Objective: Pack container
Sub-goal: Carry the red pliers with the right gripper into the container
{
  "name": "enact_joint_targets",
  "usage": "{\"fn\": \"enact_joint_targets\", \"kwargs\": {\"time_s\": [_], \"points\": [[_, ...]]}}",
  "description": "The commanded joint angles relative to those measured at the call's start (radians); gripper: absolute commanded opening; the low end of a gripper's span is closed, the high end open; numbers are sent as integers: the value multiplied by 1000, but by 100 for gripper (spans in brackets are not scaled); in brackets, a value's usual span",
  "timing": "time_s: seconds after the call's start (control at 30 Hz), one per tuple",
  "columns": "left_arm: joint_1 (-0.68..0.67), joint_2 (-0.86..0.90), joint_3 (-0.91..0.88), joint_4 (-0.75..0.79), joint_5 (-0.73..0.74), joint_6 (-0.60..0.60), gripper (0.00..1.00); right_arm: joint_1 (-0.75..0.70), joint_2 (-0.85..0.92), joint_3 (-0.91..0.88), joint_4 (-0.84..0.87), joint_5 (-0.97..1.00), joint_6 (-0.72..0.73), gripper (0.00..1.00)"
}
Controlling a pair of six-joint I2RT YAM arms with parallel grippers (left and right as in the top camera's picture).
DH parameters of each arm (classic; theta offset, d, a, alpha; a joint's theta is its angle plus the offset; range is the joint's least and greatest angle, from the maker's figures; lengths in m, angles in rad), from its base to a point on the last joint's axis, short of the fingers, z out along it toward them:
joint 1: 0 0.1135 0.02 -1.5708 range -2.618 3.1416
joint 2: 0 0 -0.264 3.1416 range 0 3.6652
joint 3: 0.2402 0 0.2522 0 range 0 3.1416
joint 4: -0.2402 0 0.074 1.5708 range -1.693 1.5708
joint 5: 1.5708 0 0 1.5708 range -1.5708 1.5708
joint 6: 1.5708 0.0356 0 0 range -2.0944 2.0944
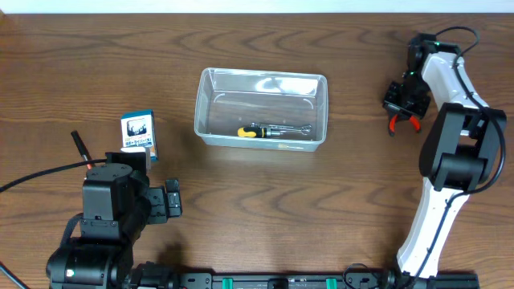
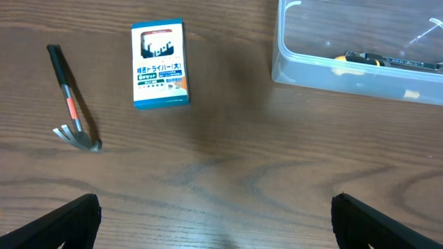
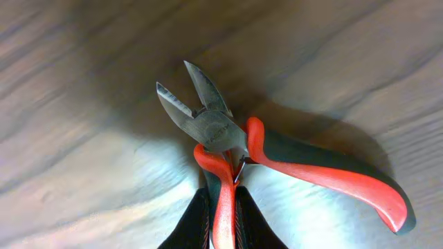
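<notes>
A: Container, where?
B: The container (image 1: 262, 141) sits mid-table (image 1: 321, 209), upright, top open. Two tools are inside, a metal wrench and a screwdriver w/ a yellow/black handle and metal shaft, lying along the near wall.
A: Right side?
B: The right gripper (image 3: 221, 220) is at the far right, well apart from the container. Its fingers are pinched on one red handle of the cutters (image 3: 214, 128). The other handle splays free and the blades are a bit apart. Can't tell if the cutters are off the wood.
A: Left?
B: The left gripper (image 2: 221, 228) is front-left w/ fingers spread wide over bare wood, gripping nothing. Ahead of it are a blue/white box (image 2: 160, 63) and a small hand rake. The box lies btwn the rake and the container, none touching.
</notes>
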Motion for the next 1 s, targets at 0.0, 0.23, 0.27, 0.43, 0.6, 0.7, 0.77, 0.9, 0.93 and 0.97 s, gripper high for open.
{"fn": "enact_joint_targets", "kwargs": {"time_s": [0.0, 0.23, 0.27, 0.43, 0.6, 0.7, 0.77, 0.9, 0.93, 0.97], "points": [[4, 0, 0, -2, -11, -2, 98, 74, -182, 24, 8, 14, -109, 1], [4, 0, 0, -2, -11, -2, 98, 275, -423, 96, 34, -8, -413, 1], [4, 0, 0, -2, -11, -2, 98, 317, -445, 103, 37, -45, -509, 1], [4, 0, 0, -2, -11, -2, 98, 514, -467, 105, 6, -116, -847, 1], [4, 0, 0, -6, -11, -2, 98, 650, -398, 105, 0, -175, -1066, 1], [4, 0, 0, -13, -11, -2, 98, 689, -333, 105, 19, -195, -1130, 1], [4, 0, 0, -17, -11, -2, 98, 698, -282, 105, 39, -196, -1130, 1], [4, 0, 0, -21, -11, -2, 98, 690, -176, 105, 76, -225, -1129, 1], [4, 0, 0, -21, -11, -2, 98, 684, -154, 105, 82, -238, -1129, 1], [5, 0, 0, -21, -11, -2, 98, 676, -127, 105, 86, -258, -1128, 1]]}}
